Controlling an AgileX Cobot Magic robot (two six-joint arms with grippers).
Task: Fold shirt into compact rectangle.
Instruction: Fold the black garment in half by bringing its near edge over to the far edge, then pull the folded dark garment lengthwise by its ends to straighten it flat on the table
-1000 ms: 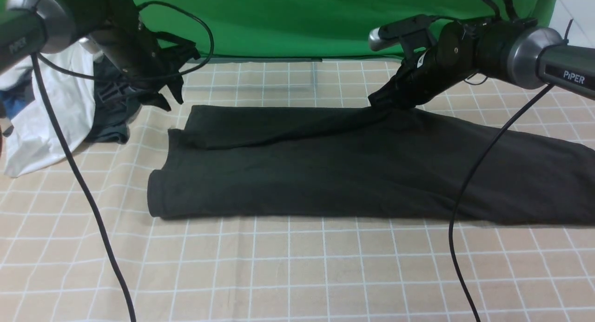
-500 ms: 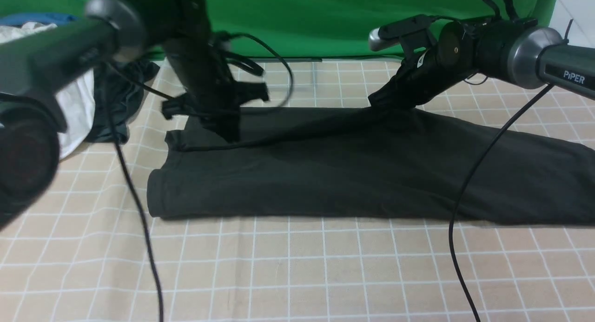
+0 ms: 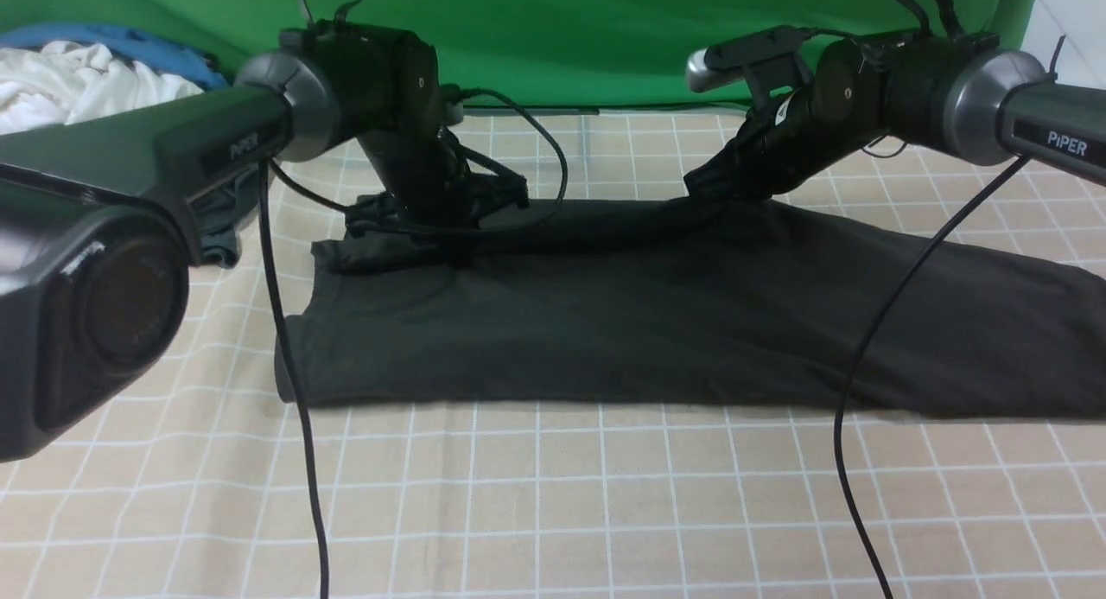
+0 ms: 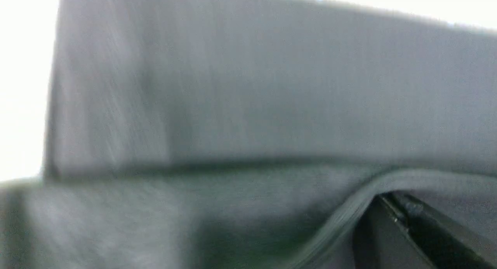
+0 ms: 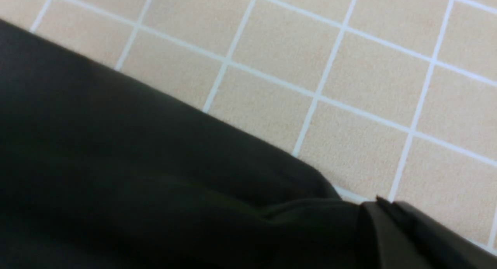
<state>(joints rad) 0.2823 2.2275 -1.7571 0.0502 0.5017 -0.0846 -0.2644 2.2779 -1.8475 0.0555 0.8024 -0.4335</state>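
The shirt point(image 3: 648, 322) lies as a long band across the middle of the frame on the checked surface point(image 3: 553, 512). The left jaws are clamped on a fold below its upper edge and the right jaws on that edge. I think an uneven pull could make the cloth slip out or bunch. The left arm point(image 3: 173, 154) and the right arm point(image 3: 1050, 124) show "PiPER".

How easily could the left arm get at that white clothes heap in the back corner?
Probably not right away: the left gripper is shut on the shirt, so it must let go first. Otherwise the white clothes heap looks unobstructed on that arm's side.
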